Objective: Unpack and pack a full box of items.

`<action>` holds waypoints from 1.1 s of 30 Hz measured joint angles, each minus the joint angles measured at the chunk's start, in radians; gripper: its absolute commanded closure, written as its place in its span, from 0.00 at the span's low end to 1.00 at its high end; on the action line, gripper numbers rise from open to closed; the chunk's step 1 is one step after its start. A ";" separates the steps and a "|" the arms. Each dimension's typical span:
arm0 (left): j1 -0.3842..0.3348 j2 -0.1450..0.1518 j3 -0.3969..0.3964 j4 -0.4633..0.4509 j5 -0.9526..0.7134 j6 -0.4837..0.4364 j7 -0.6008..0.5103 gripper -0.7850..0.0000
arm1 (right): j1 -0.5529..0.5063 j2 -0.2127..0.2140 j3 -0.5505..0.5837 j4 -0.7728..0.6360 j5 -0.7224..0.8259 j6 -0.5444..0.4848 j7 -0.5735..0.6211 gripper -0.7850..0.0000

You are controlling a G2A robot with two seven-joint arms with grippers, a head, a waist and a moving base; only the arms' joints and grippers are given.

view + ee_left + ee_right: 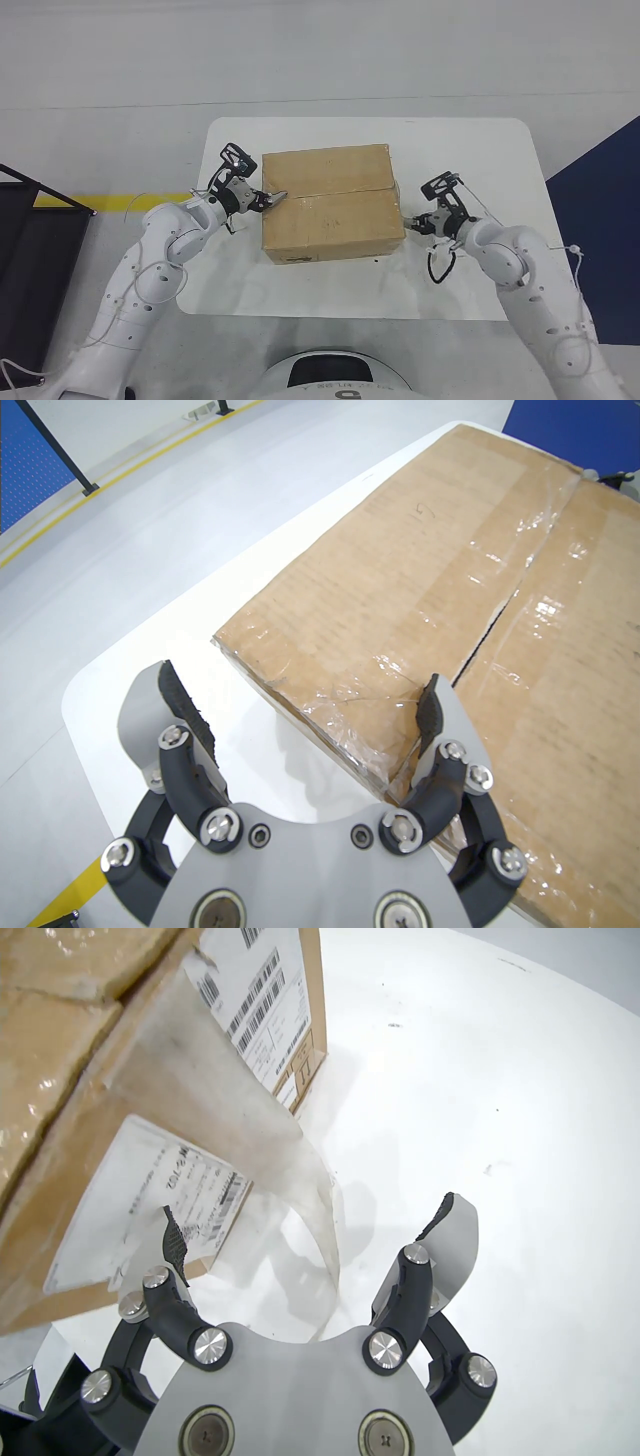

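A brown cardboard box (330,203) sits closed in the middle of the white table (480,160), its two top flaps meeting at a taped seam (505,610). My left gripper (272,198) is open at the box's left end, one fingertip (430,705) over the top edge near the seam. My right gripper (412,224) is open at the box's right end. A loose strip of clear tape (305,1178) peels off that end face and curls between its fingers. White labels (150,1198) cover the end face.
The table's bare surface (475,1103) stretches out past the box on the right. A dark stand (30,200) and a yellow floor line (120,200) lie off the table to the left. A blue panel (600,180) stands at the right.
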 measured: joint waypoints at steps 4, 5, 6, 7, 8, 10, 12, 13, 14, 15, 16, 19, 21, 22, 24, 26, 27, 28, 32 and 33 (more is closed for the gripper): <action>0.000 0.000 0.000 0.000 0.000 0.000 0.000 0.00 | 0.075 -0.015 -0.061 0.050 -0.002 0.054 -0.021 0.00; 0.000 0.000 0.000 0.000 0.000 0.000 0.000 0.00 | 0.096 -0.020 -0.073 0.071 0.010 0.067 -0.032 0.00; 0.000 0.000 0.000 0.000 0.000 0.000 0.000 0.00 | 0.111 -0.023 -0.082 0.085 0.020 0.075 -0.041 0.00; 0.000 0.000 0.000 0.000 0.000 0.000 0.000 0.00 | 0.128 -0.028 -0.091 0.104 0.037 0.085 -0.055 0.00; 0.000 0.000 0.000 0.000 0.000 0.000 0.000 0.00 | 0.140 -0.031 -0.094 0.119 0.051 0.097 -0.066 0.00; 0.000 0.000 0.000 0.000 0.000 0.000 0.000 0.00 | 0.158 -0.038 -0.099 0.145 0.082 0.132 -0.091 0.00; 0.000 0.000 0.000 0.000 0.000 0.000 0.000 0.00 | 0.170 -0.044 -0.097 0.168 0.144 0.147 -0.121 0.00; 0.000 0.000 0.000 0.000 0.000 0.000 0.000 0.00 | 0.172 -0.046 -0.091 0.177 0.177 0.142 -0.133 0.00; 0.000 0.000 0.000 0.000 0.000 0.000 0.000 0.00 | 0.172 -0.048 -0.082 0.187 0.224 0.128 -0.148 0.00; 0.000 0.000 0.000 0.000 0.000 0.000 0.000 0.00 | 0.171 -0.049 -0.075 0.193 0.259 0.114 -0.156 0.00; 0.000 0.000 0.000 0.000 0.000 0.000 0.000 0.00 | 0.169 -0.050 -0.067 0.198 0.293 0.098 -0.162 0.00; 0.000 0.000 0.000 0.000 0.000 0.000 0.000 0.00 | 0.160 -0.050 -0.041 0.206 0.382 0.054 -0.176 0.00; 0.000 0.000 0.000 0.000 0.000 0.000 0.000 0.00 | 0.149 -0.049 -0.026 0.198 0.416 0.040 -0.183 0.00; 0.000 0.000 0.000 0.000 0.000 0.000 0.000 0.00 | 0.142 -0.049 -0.021 0.190 0.418 0.039 -0.187 0.00; 0.000 0.000 0.000 0.000 0.000 0.000 0.000 0.00 | 0.124 -0.047 -0.011 0.161 0.407 0.048 -0.195 0.00; 0.000 0.000 0.000 0.000 0.000 0.000 0.000 0.00 | 0.104 -0.045 0.000 0.127 0.395 0.061 -0.200 0.00; 0.000 0.000 0.000 0.000 0.000 0.000 0.000 0.00 | 0.096 -0.044 0.006 0.111 0.393 0.066 -0.203 0.00; 0.000 0.000 0.000 0.000 0.000 0.000 0.000 0.00 | 0.088 -0.043 0.012 0.094 0.388 0.071 -0.205 0.00; 0.000 0.000 0.000 0.000 0.000 0.000 0.000 0.00 | 0.035 -0.038 0.039 -0.018 0.330 0.117 -0.209 0.00; 0.000 0.000 0.000 0.000 0.000 0.000 0.000 0.00 | 0.023 -0.038 0.043 -0.047 0.314 0.133 -0.207 0.00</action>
